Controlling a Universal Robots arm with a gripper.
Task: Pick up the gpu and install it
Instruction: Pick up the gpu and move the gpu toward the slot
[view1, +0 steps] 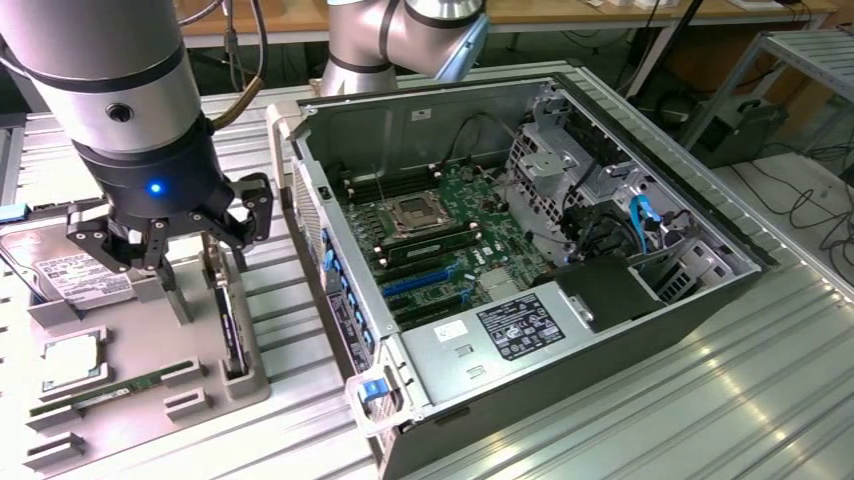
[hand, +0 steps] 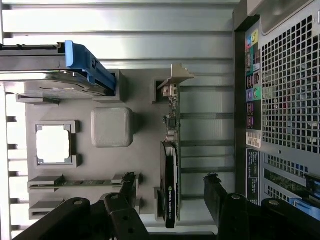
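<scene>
The gpu (hand: 170, 170) stands on its edge in a slot of the grey fixture tray (hand: 142, 95), its silver end bracket (hand: 175, 77) at one end and the black fan housing along the other half. In the exterior view the gpu (view1: 232, 335) is a thin dark card at the tray's right side, left of the open computer case (view1: 534, 250). My gripper (hand: 170, 197) hangs open above the card, one finger (hand: 127, 187) on each side of it, not touching. In the exterior view the gripper (view1: 198, 275) sits just above the tray.
The tray also holds a silver hard drive (view1: 67, 275) with a blue clip, a square processor (view1: 74, 360) and a narrow green memory stick (view1: 114, 390). The case lies on its side with its motherboard (view1: 441, 235) and blue expansion slots (view1: 414, 285) exposed.
</scene>
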